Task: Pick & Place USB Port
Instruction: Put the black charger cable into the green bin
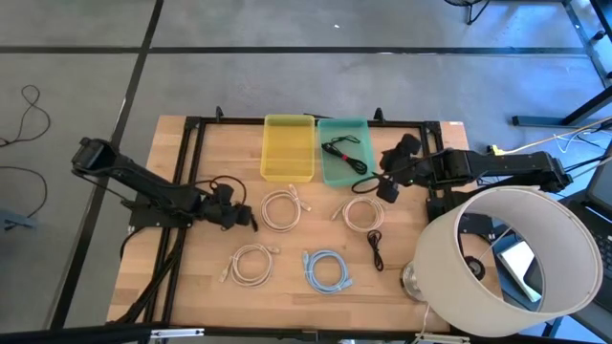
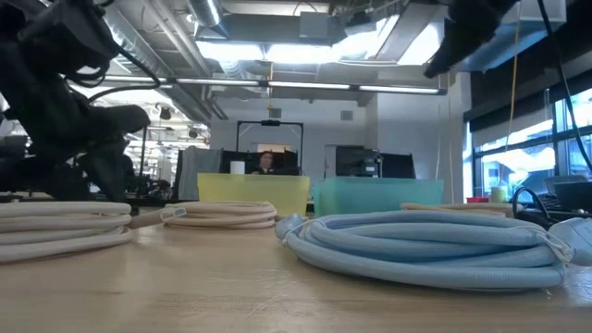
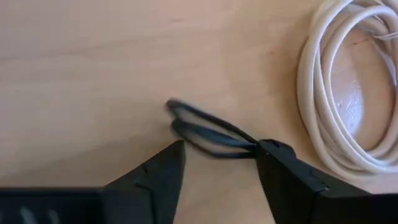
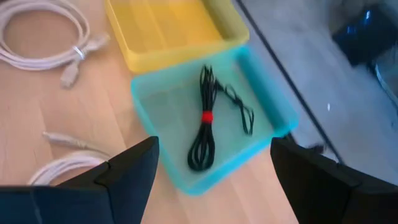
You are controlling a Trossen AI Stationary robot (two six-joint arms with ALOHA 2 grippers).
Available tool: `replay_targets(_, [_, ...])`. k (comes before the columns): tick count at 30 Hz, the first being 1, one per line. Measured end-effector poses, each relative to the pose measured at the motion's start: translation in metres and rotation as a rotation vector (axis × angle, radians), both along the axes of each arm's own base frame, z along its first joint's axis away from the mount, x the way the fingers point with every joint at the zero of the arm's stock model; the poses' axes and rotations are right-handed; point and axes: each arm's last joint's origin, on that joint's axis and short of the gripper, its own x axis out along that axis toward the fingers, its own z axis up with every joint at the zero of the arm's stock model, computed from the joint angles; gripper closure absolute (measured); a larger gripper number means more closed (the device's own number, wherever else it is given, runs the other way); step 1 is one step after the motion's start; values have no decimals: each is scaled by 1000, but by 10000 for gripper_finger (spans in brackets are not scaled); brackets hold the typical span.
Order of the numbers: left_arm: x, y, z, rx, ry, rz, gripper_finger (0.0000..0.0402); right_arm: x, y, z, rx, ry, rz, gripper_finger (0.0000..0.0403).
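My left gripper (image 1: 247, 222) is low over the table's left half, open, next to a white cable coil (image 1: 280, 208). In the left wrist view a small bundled black cable (image 3: 205, 134) lies on the wood between its open fingers (image 3: 221, 165). One end of the cable runs in behind one finger (image 3: 280, 168). My right gripper (image 1: 387, 187) hangs open and empty above the near right corner of the teal bin (image 1: 330, 167). In that bin lies a black cable with a red tie (image 4: 205, 124). My left gripper comes at the black cable from above, its fingers standing on either side of the bundle on the table. The bundle's end (image 3: 252, 146) meets the edge of one finger, and whether they touch I cannot tell.
A yellow bin (image 1: 287, 148) stands left of the teal one. On the wood lie two more white coils (image 1: 361, 212) (image 1: 251, 263), a blue coil (image 1: 327, 269) and a loose black cable (image 1: 376, 248). A white lamp shade (image 1: 507, 253) covers the near right corner.
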Motion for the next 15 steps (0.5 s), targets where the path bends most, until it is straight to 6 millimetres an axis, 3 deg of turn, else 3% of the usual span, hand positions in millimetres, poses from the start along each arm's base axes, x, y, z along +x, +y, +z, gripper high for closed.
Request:
replay_targets(3, [2,0,-3,35,10,-27,263,3,0,3,-22,-25,29,91])
replay_targets(8, [6,0,-3,96,3,-69,381,5,0,5,-32,-43,41,91])
replay_targets(15, [13,0,15,256,-127,-195,397,5,0,5,-22,-51,30,91])
